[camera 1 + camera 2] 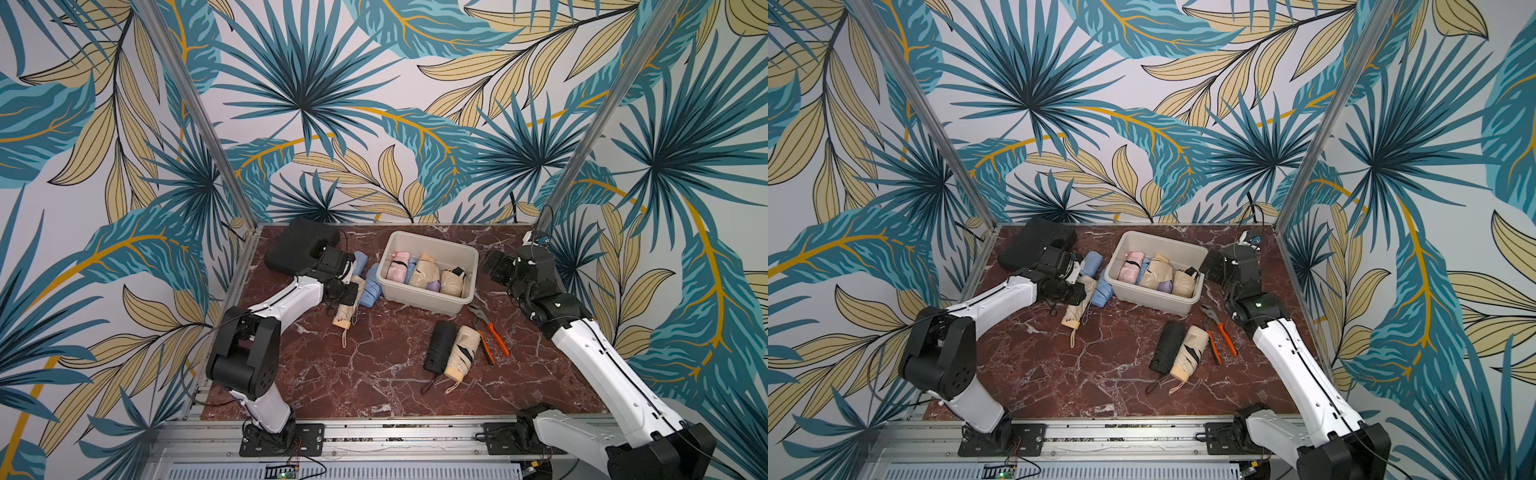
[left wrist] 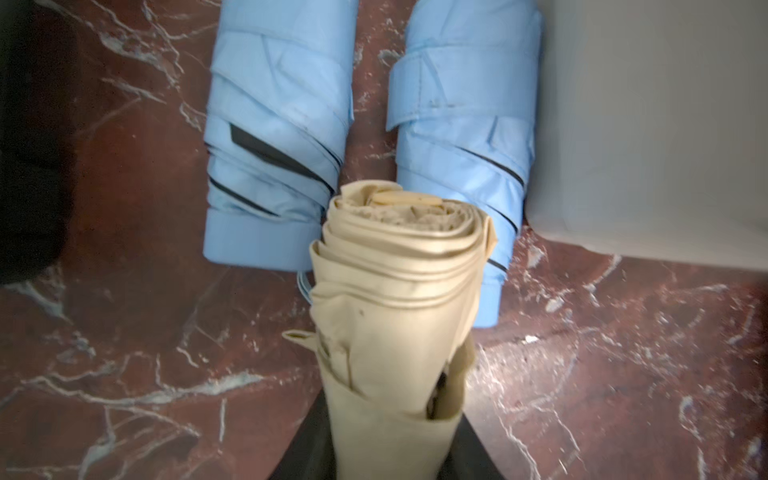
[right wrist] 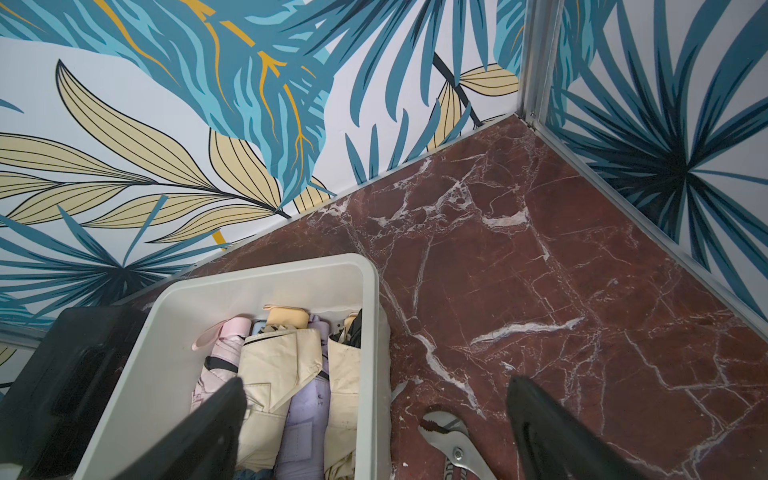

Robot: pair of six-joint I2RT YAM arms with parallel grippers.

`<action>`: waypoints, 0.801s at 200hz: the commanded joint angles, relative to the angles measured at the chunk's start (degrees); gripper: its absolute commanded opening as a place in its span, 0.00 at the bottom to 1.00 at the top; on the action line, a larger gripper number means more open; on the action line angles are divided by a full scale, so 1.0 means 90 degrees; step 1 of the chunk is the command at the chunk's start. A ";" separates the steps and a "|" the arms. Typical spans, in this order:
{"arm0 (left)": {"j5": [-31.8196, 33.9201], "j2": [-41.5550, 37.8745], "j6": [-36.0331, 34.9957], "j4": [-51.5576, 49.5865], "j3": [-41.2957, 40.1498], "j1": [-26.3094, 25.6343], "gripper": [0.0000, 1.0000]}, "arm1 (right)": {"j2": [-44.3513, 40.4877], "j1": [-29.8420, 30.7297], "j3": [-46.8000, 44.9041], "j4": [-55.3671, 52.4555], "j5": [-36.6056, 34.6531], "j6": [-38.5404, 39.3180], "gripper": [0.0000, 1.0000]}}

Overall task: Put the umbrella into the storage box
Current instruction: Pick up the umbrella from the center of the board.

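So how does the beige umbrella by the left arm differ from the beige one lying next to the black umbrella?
The gripped beige umbrella is clamped in the left gripper; the loose beige umbrella lies untouched. The gripped one sits by two blue umbrellas beside the storage box; the loose one lies nearer the robot, between the black umbrella and the pliers. Both are folded, beige and outside the box.
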State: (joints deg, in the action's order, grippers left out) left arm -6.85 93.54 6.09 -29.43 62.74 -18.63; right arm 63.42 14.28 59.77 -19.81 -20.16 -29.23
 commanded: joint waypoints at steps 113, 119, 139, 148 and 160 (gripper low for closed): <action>-0.0166 -0.0893 0.0029 -0.0176 -0.0997 -0.2380 0.36 | -0.0416 -0.0020 -0.0142 -0.0272 0.0414 -0.0012 1.00; -0.0097 -0.0785 0.0014 -0.0195 -0.0926 -0.2426 0.38 | -0.0432 -0.0015 -0.0130 -0.0314 0.0429 0.0036 1.00; 0.0005 -0.0574 0.0002 -0.0065 -0.0859 -0.2510 0.43 | -0.0406 -0.0015 -0.0021 -0.0524 0.0485 0.0197 1.00; 0.0009 -0.0542 0.0034 0.0032 -0.0884 -0.2510 0.48 | -0.0403 -0.0015 -0.0002 -0.0583 0.0520 0.0248 1.00; -0.0007 -0.0524 0.0060 0.0085 -0.0899 -0.2512 0.56 | -0.0402 -0.0015 -0.0009 -0.0620 0.0540 0.0286 0.99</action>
State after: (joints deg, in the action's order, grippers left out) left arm -8.12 89.34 6.90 -30.96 52.51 -41.08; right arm 60.47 14.26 59.05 -22.94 -16.21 -28.75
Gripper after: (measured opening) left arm 0.499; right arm 0.994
